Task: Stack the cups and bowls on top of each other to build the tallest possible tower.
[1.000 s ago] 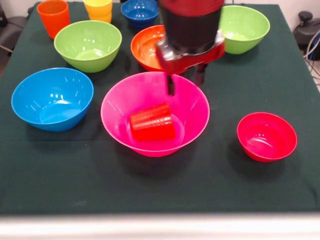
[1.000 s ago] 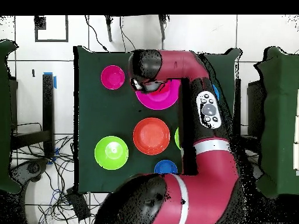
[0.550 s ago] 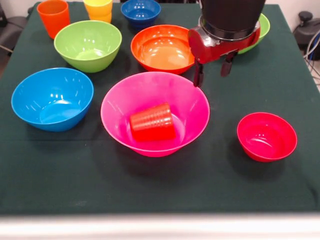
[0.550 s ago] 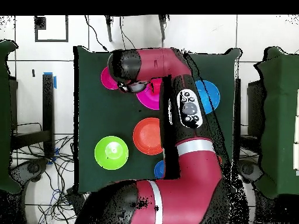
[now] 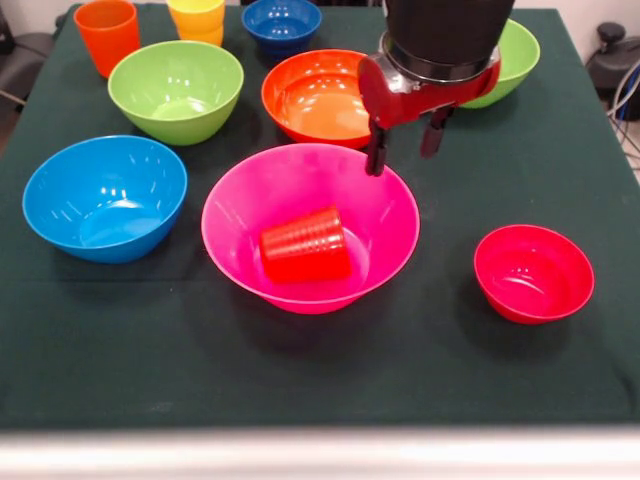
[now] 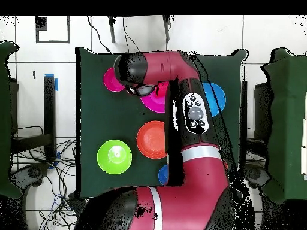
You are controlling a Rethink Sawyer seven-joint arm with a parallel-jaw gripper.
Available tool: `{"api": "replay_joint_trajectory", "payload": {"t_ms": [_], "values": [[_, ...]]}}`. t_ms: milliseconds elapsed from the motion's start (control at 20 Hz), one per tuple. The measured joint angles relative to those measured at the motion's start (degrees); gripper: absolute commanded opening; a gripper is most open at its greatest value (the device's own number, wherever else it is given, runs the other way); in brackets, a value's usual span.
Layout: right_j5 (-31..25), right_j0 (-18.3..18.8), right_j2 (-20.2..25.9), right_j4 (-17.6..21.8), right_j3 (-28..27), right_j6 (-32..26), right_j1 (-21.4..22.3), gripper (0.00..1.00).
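Observation:
A red cup (image 5: 305,245) lies on its side inside the large pink bowl (image 5: 240,205) at the table's middle. My gripper (image 5: 403,148) hangs open and empty just above the pink bowl's far right rim, in front of the orange bowl (image 5: 315,95). One lime green bowl (image 5: 175,90) stands at the back left. The other green bowl (image 5: 512,52) is partly hidden behind the arm. A light blue bowl (image 5: 105,195) stands left, and a small red bowl (image 5: 533,272) right. In the overhead view the arm covers most of the pink bowl (image 6: 157,102).
Along the far edge stand an orange cup (image 5: 105,32), a yellow cup (image 5: 197,18) and a small dark blue bowl (image 5: 282,20). The dark green cloth (image 5: 320,370) ends at a pale table edge in front.
The gripper left the pink bowl, swung right past its rim, then came back slightly left. The red cup and all bowls stayed in place.

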State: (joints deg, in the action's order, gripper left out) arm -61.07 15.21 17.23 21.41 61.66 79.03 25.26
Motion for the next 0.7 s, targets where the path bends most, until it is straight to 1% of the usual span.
{"api": "replay_joint_trajectory", "payload": {"t_ms": [500, 700], "values": [[0.9, -0.4, -2.5, 0.0, 0.4, 0.0, 2.1, 1.0], [3.8, -0.8, -3.6, 0.1, 0.9, 0.0, 3.2, 1.0]]}}
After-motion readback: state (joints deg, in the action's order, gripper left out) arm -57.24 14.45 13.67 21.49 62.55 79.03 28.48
